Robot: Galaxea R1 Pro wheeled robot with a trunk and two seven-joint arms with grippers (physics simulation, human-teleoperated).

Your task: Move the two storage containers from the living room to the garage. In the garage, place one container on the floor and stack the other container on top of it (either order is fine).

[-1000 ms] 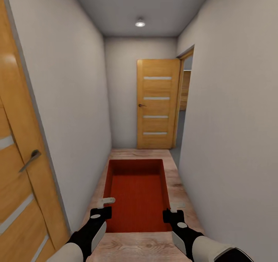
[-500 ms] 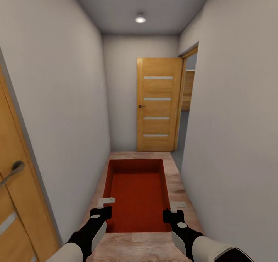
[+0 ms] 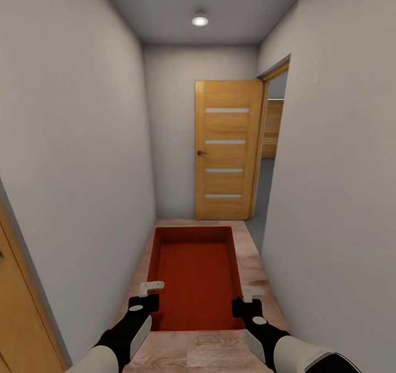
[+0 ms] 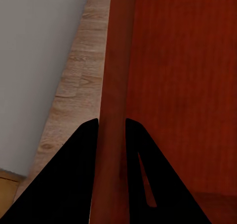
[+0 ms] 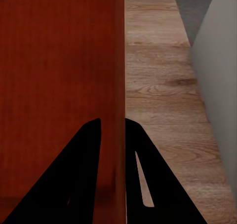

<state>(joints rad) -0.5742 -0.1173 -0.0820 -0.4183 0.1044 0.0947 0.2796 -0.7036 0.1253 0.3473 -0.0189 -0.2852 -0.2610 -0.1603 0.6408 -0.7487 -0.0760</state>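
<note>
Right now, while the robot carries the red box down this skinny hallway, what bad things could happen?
The storage container is held only by its two side walls, the left gripper on one, the right gripper on the other. If either slips, the box could tilt or drop. The hallway is narrow, so the right wall may catch an elbow. The open wooden door stands ahead beside the doorway; turning there, the box could bump it.

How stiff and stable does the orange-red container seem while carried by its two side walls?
The container looks rigid: its walls stay straight between the left gripper and right gripper. Held level from both sides, it seems unlikely to tip.
</note>
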